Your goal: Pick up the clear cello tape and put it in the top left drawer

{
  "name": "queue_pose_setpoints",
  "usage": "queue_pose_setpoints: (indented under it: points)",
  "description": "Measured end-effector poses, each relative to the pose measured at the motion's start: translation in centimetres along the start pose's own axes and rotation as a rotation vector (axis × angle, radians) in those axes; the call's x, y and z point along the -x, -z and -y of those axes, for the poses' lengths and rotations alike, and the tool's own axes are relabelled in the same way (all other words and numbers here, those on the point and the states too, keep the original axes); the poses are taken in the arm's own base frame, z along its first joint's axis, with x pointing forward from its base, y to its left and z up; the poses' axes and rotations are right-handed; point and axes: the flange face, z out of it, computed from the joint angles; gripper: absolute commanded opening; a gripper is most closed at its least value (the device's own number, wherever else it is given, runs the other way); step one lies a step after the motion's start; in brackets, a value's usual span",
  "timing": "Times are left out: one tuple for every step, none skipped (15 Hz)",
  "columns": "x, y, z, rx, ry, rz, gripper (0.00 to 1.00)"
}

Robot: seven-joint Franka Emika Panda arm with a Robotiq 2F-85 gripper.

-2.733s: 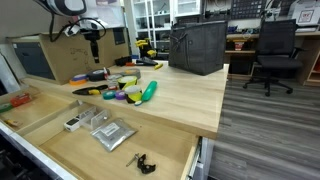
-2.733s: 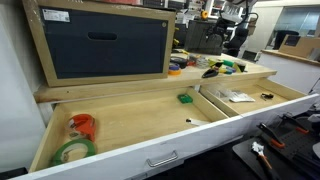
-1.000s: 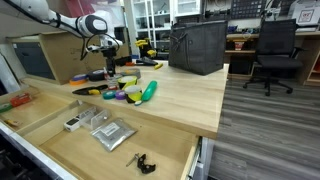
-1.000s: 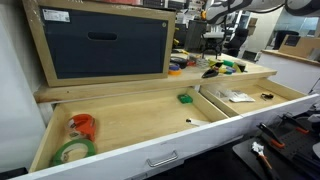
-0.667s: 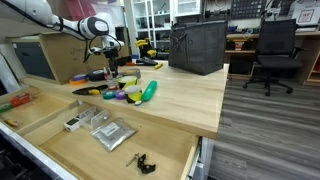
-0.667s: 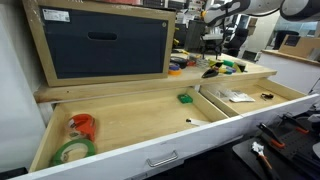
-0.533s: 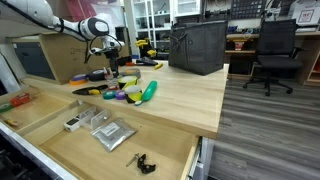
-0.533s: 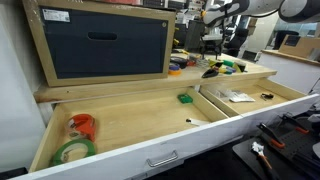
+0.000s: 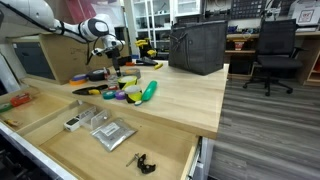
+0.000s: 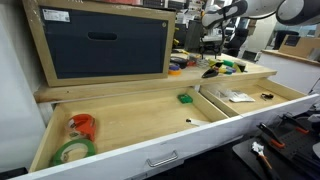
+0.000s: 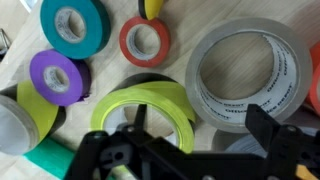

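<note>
The clear cello tape (image 11: 250,72), a wide greyish see-through roll on a printed white core, lies flat at the right of the wrist view. It sits in a pile of tape rolls (image 9: 122,90) (image 10: 222,67) on the wooden benchtop. My gripper (image 11: 195,140) hangs open just above the pile, with one black finger (image 11: 262,125) over the clear roll's near edge and a lime-green roll (image 11: 145,108) between the jaws. In both exterior views the gripper (image 9: 112,62) (image 10: 212,45) hovers over the pile. The top left drawer (image 10: 130,125) (image 9: 30,100) stands pulled out.
Teal (image 11: 68,25), red (image 11: 145,41) and purple (image 11: 57,77) rolls crowd the clear one. A black bag (image 9: 195,45) stands behind the pile. The right drawer (image 9: 165,135) holds a foil packet (image 9: 110,133). Green tape (image 10: 75,150) lies in the left drawer.
The arm has swung from the left over to the tape pile and come down a little. Its jaws have stayed open. The rolls have not moved.
</note>
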Motion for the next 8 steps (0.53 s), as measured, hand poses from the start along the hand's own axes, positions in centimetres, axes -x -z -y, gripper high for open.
queue_pose_setpoints:
  points:
    - [0.0,0.2,0.3,-0.011,0.019,-0.012,1.00]
    - [0.0,0.3,0.5,-0.022,0.037,-0.023,1.00]
    - [0.1,0.5,0.8,-0.032,0.057,-0.032,1.00]
    - [0.1,0.6,1.0,-0.040,0.078,-0.037,1.00]
    - [0.3,0.7,1.2,-0.046,0.100,-0.039,1.00]
    - [0.5,0.7,1.5,-0.051,0.128,-0.037,1.00]
    - [0.7,0.7,1.7,-0.056,0.162,-0.034,1.00]
    - [0.9,0.8,1.9,-0.059,0.205,-0.030,1.00]
